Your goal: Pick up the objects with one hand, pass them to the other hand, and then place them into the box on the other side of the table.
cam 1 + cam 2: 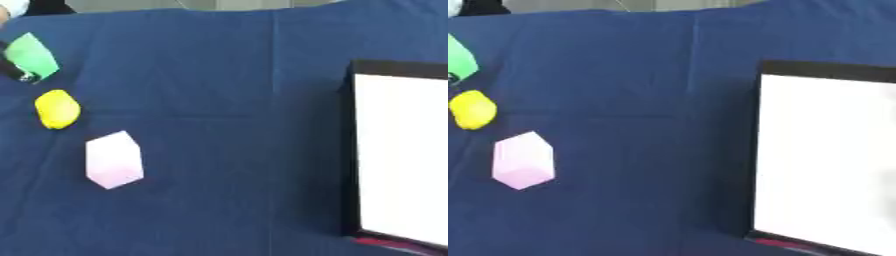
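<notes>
Standing at the right of the blue cloth (227,100), the black-walled box (350,150) shows only a bare white floor. Well apart on the left lie a pink block (114,160), a yellow rounded piece (57,109) and a green block (32,55). Both eye views show a dark part touching the green block's lower edge; whether it is a robot hand, and how its fingers stand, cannot be told.
</notes>
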